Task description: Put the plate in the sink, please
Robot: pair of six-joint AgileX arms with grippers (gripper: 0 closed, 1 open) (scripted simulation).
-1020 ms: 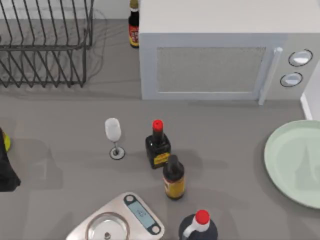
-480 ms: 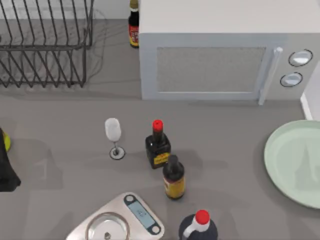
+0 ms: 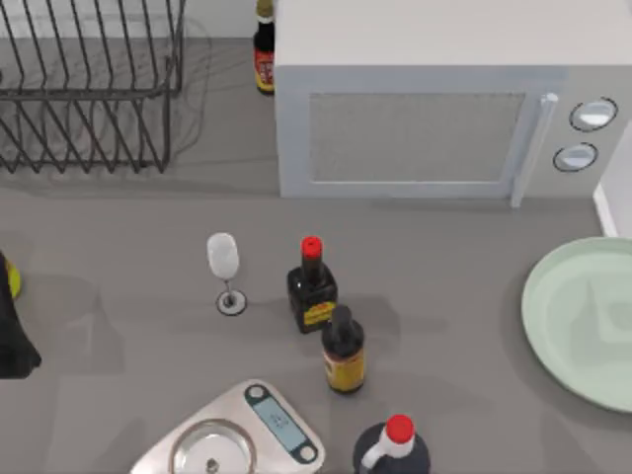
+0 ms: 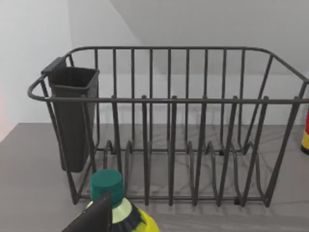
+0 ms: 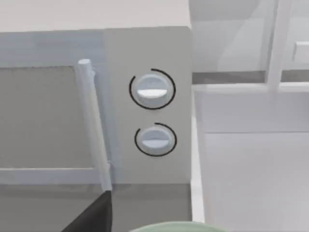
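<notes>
The plate (image 3: 583, 321) lies flat at the tabletop's right edge, just below the right gripper (image 5: 94, 215) (jaw state: cannot tell); sink (image 5: 195, 164) just beyond.

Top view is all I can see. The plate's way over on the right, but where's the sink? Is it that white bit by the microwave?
Observer: Yes. In the right wrist view the sink's thick white rim runs right alongside the microwave's dial end, with the basin beyond it.
Operator: Is the plate near it?
Observer: The plate's edge shows in front of the microwave, close to the sink's rim.
Operator: What's the yellow thing at the left edge?
Observer: The left wrist view shows a yellow bottle with a green cap, standing in front of the rack.
Operator: Anything in the rack?
Observer: Just a dark cup hanging at one end.
</notes>
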